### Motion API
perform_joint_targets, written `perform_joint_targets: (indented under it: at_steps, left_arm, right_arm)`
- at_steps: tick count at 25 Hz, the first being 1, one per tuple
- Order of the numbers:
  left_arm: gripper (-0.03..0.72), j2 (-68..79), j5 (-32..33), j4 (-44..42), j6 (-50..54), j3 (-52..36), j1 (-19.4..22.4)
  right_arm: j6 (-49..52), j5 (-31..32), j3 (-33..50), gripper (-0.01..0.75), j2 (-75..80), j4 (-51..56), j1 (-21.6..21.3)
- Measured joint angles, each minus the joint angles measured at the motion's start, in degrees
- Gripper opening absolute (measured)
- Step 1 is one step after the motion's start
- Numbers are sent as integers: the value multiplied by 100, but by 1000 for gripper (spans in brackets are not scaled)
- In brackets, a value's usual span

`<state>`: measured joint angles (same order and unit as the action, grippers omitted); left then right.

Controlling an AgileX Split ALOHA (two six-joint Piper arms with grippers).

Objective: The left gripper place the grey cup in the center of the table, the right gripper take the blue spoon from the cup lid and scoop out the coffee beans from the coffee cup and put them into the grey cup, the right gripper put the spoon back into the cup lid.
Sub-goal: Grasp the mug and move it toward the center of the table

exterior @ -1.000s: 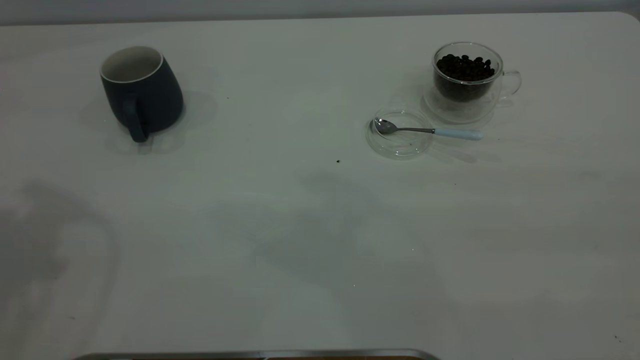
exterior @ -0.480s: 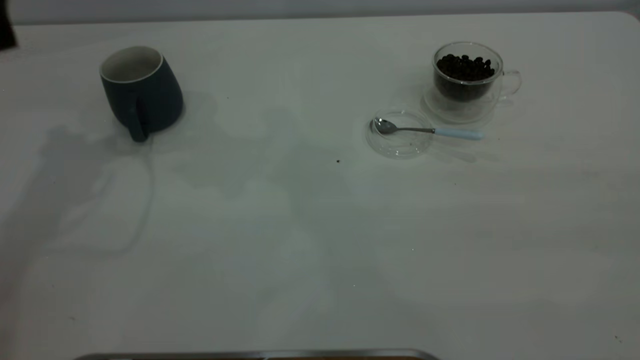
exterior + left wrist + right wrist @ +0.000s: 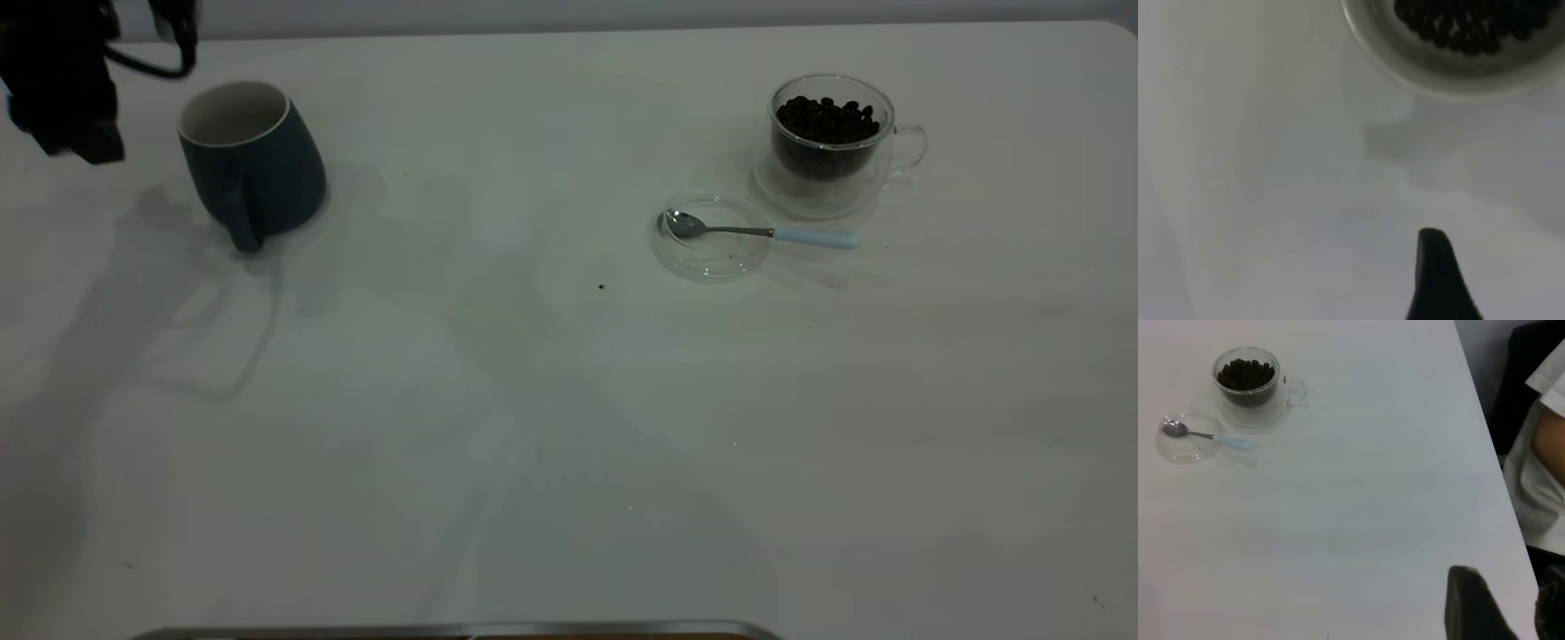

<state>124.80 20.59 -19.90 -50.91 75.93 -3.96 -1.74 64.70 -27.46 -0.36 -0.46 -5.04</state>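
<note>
The grey cup (image 3: pixel 253 160) stands at the table's (image 3: pixel 533 400) far left, handle toward the near side. My left gripper (image 3: pixel 62 98) hovers just left of it, apart from it. In the left wrist view only one fingertip (image 3: pixel 1433 267) shows, with no other finger near it, so the left gripper (image 3: pixel 1508 243) is open and empty. The coffee cup (image 3: pixel 831 142) with coffee beans (image 3: pixel 827 120) stands far right. The blue spoon (image 3: pixel 765 233) lies with its bowl in the cup lid (image 3: pixel 709 258). My right gripper (image 3: pixel 1508 587) is open and empty, well away from the coffee cup (image 3: pixel 1247 383).
The left wrist view shows a blurred round rim (image 3: pixel 1451 73) with dark specks inside; it is the grey cup. A dark speck (image 3: pixel 601 286) lies mid-table. A person in white (image 3: pixel 1538 467) sits past the table's edge (image 3: pixel 1491 453).
My left arm has come into the exterior view at the far left and now hangs beside the grey cup. Cups, lid and spoon have not moved.
</note>
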Motion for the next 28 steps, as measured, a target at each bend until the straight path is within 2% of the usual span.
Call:
perform_joint_targets:
  at_steps: [8, 14, 19, 28]
  left_arm:
    - [530, 522, -1147, -357, -12, 7, 0]
    - [530, 731, -1533, -501, -14, 7, -130]
    - [530, 767, -1734, -501, 82, 7, -542]
    - [530, 791, -2193, -496, 1007, 7, -1478]
  right_arm:
    - [0, 0, 0, 240, 0, 0, 0]
    - [0, 0, 0, 240, 0, 0, 0]
    - [0, 0, 0, 240, 0, 0, 0]
    - [0, 0, 0, 240, 0, 0, 0]
